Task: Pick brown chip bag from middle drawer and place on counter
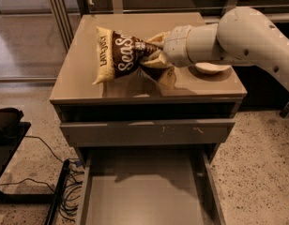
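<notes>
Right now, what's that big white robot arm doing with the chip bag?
The robot's gripper is clamped on one end of the brown chip bag, holding it sideways over the counter, near a white bowl. The middle drawer below is pulled open with no bag in it. The bag isn't let go yet, so setting it down on the counter is what's left.

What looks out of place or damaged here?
The brown chip bag hangs tilted and crumpled over the counter, pinched at one end by the gripper. Below, the middle drawer stands pulled open, and the closed drawer front above it has small scratches.
</notes>
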You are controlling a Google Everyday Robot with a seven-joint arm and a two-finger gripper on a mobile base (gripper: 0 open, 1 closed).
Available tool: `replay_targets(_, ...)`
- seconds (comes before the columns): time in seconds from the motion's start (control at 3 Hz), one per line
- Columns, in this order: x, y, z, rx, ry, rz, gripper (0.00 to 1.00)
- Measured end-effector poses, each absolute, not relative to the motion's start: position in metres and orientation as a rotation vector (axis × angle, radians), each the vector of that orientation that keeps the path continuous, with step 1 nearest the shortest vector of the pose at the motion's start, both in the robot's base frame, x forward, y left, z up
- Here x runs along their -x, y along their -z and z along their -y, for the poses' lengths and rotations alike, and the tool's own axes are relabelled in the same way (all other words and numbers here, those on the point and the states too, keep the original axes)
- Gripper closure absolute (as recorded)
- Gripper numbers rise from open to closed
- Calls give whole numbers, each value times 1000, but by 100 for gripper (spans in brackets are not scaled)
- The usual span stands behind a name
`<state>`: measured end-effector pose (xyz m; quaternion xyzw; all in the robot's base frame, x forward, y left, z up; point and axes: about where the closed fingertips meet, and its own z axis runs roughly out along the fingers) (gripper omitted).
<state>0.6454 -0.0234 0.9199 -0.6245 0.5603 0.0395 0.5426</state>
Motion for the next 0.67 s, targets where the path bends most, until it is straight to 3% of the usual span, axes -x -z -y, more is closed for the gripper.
replay_targets(0.67, -679, -918, 59, 1343, 247, -1499, 100)
